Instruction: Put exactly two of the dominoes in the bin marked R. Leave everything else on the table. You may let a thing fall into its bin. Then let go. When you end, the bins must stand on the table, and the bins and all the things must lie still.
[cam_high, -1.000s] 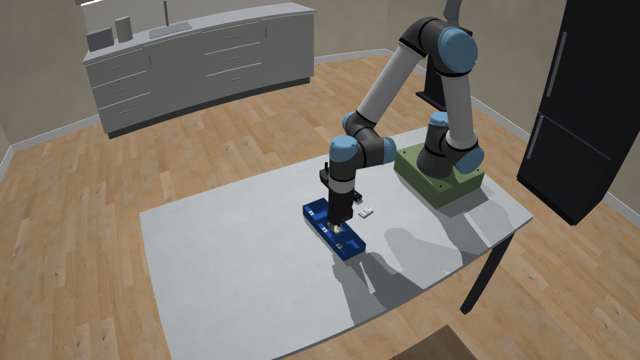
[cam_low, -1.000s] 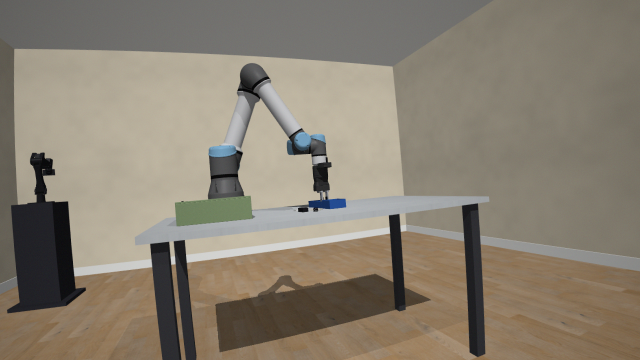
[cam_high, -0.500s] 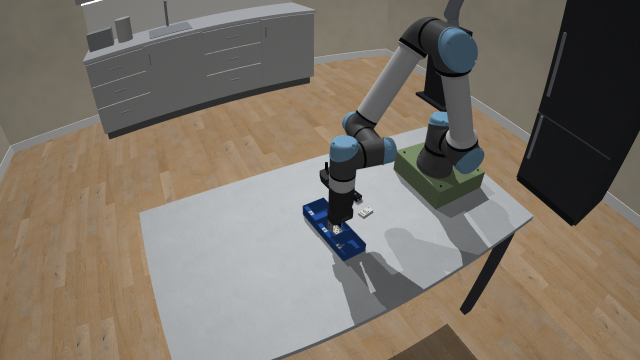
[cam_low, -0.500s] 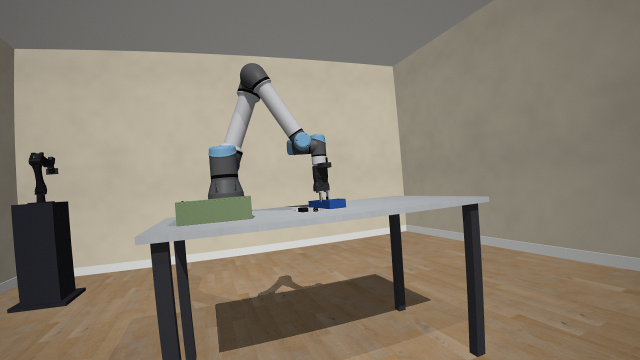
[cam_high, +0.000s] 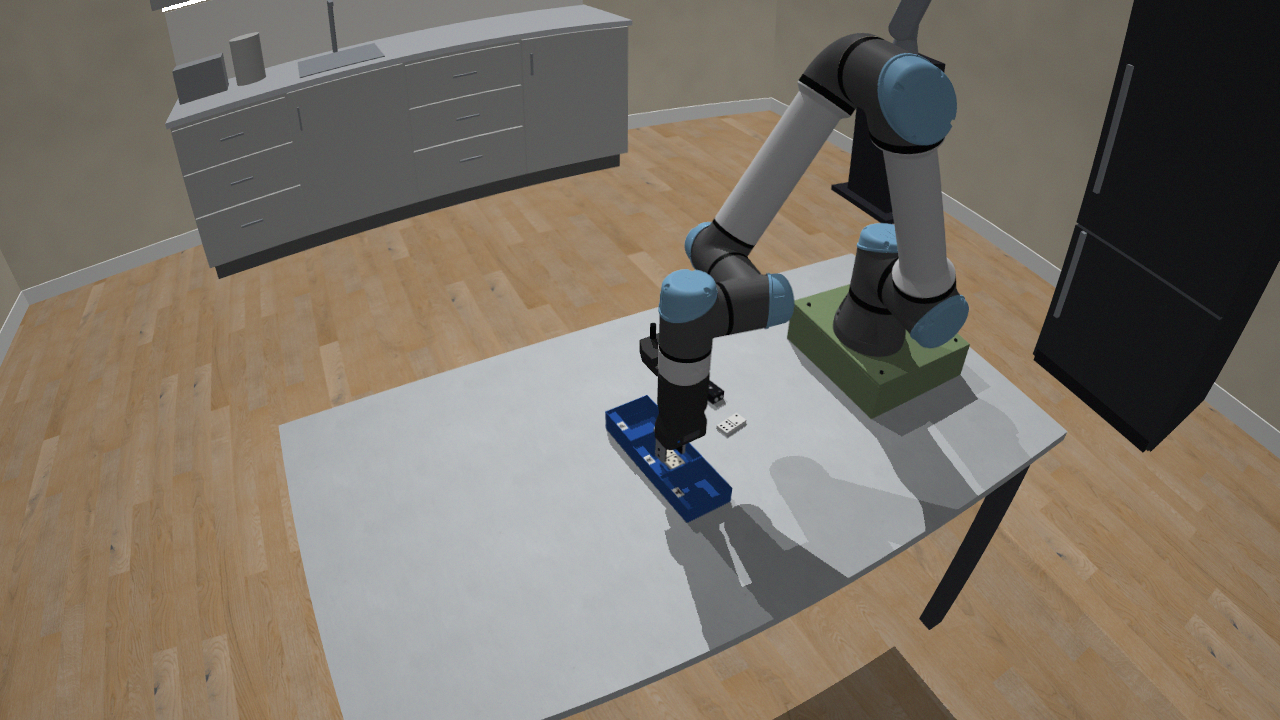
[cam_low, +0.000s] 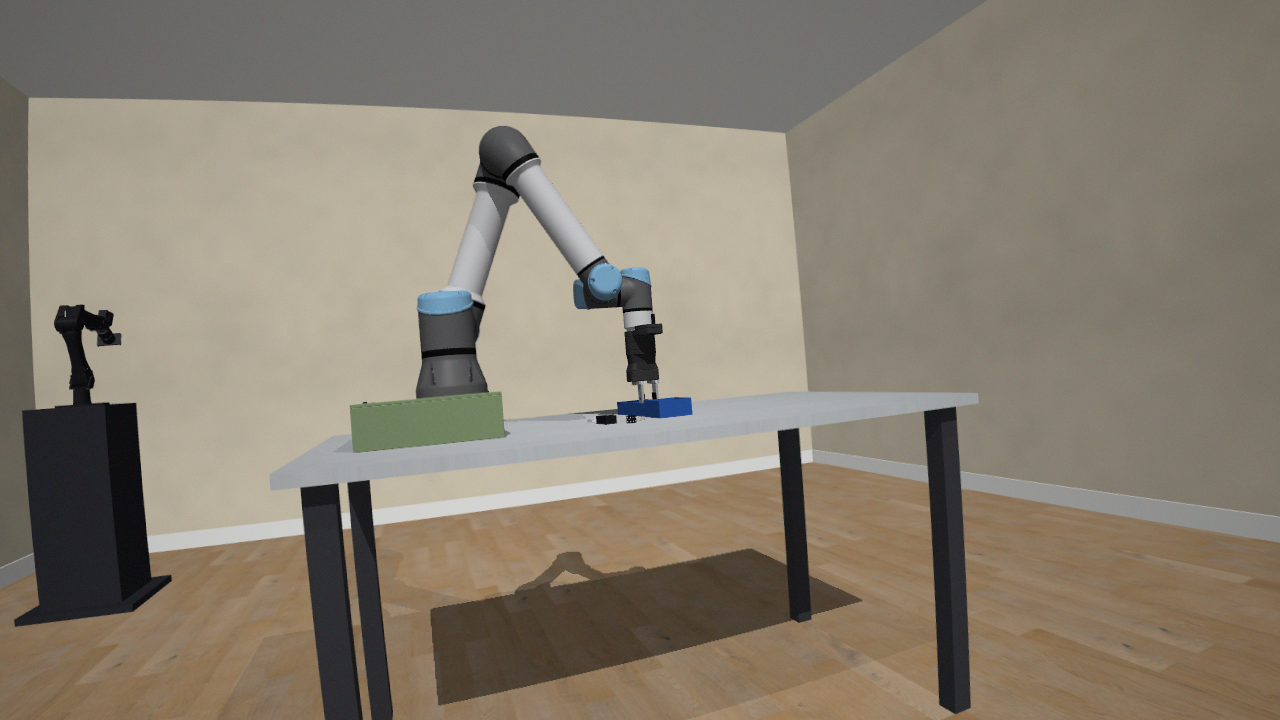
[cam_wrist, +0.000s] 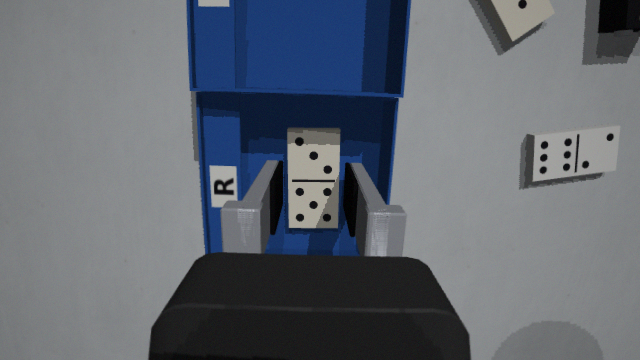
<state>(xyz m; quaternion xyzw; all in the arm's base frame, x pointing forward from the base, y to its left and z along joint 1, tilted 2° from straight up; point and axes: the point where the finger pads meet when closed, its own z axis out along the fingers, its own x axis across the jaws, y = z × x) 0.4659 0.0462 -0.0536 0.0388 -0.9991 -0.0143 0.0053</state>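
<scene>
A row of blue bins lies on the table. The middle compartment carries the label R. A white domino with three and five pips lies in the R bin; it also shows in the top view. My gripper hangs just over that bin with a finger on each side of the domino. A small gap shows on both sides, so the gripper is open. Another white domino lies flat on the table right of the bins, seen too in the top view. A third domino is partly cut off at the top.
A black piece lies on the table at the top right of the wrist view. The arm's green base stands at the table's far right. The neighbouring compartment is empty.
</scene>
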